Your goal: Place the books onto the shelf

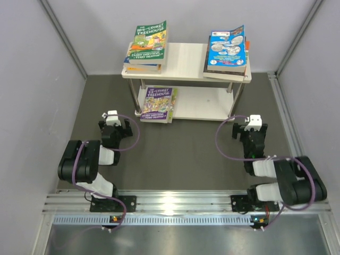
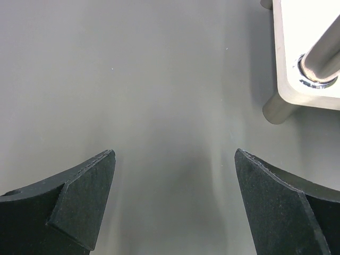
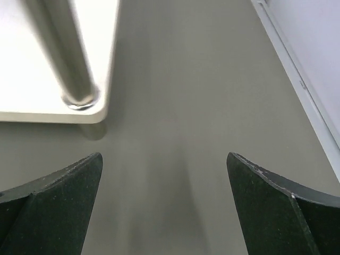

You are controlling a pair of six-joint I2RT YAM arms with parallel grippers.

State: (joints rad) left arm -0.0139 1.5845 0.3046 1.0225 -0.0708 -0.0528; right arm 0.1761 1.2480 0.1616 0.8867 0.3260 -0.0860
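Black jaws on both arms gape empty over the dark surface (image 1: 186,154); a nudge could tip the purple paperback (image 1: 159,103) overhanging the pale two-tier wooden shelf (image 1: 186,61).

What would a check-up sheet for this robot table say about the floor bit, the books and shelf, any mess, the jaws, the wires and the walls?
Surface: dark grey mat, bare in front of the shelf.
Job's things: left stack, green cover uppermost, and right stack, blue cover uppermost, on the top board; purple book flat on the lower board's left end. No book on the mat.
Clutter: nothing seen.
Jaws: open and empty on the left arm and the right arm.
Cables: a purple cable loops beside each arm.
Surroundings: pale walls on three sides; metal rail under the arm bases.
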